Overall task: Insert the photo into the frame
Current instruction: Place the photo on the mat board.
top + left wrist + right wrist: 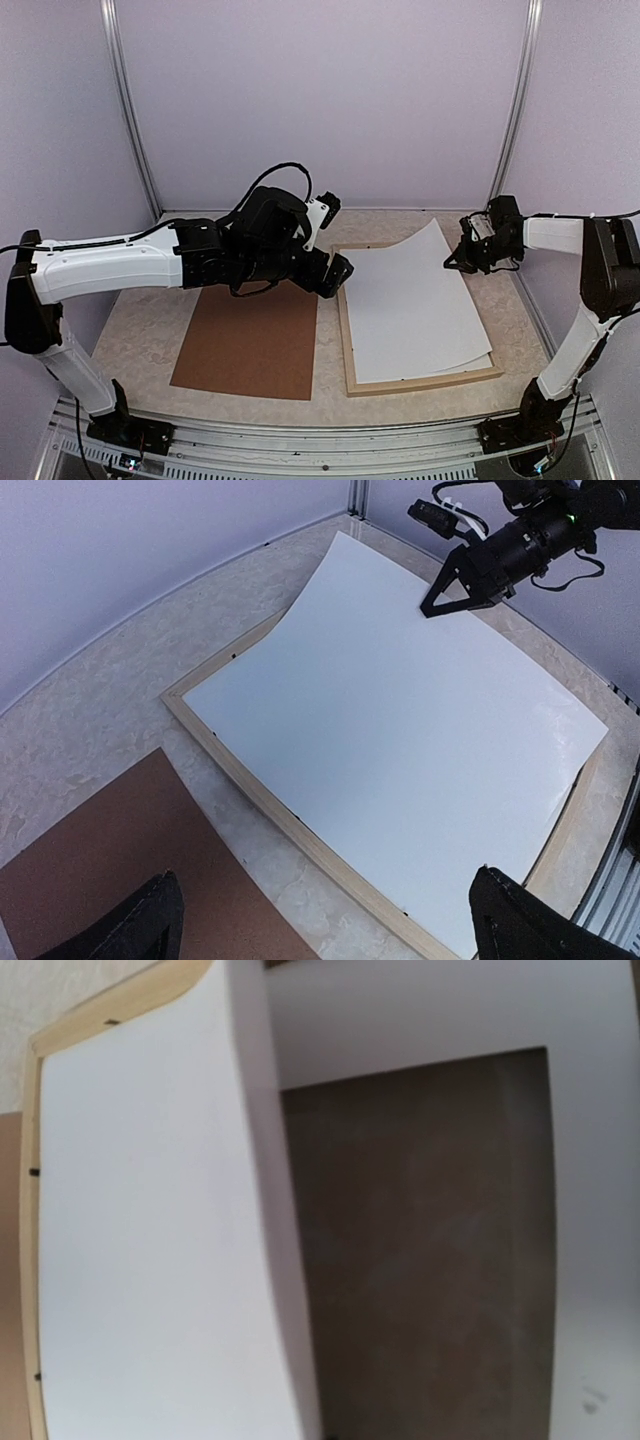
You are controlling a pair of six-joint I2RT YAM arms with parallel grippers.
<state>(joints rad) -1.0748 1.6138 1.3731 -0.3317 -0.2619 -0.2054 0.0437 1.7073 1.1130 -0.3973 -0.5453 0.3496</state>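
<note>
The photo (415, 300) lies white back up on the pale wooden frame (345, 340), with its far right corner raised and the sheet curved. My right gripper (458, 262) is shut on the photo's far right edge, its fingertips meeting at that edge (432, 608). In the right wrist view the white back (140, 1240) and the dark printed underside (420, 1260) both show, but the fingers do not. My left gripper (330, 930) hangs open above the frame's left rail (260, 790), holding nothing, its fingertips (150, 925) wide apart.
A brown backing board (250, 340) lies flat on the table left of the frame, also low in the left wrist view (100, 860). Pale walls and two metal uprights close off the back of the marbled table top (150, 330).
</note>
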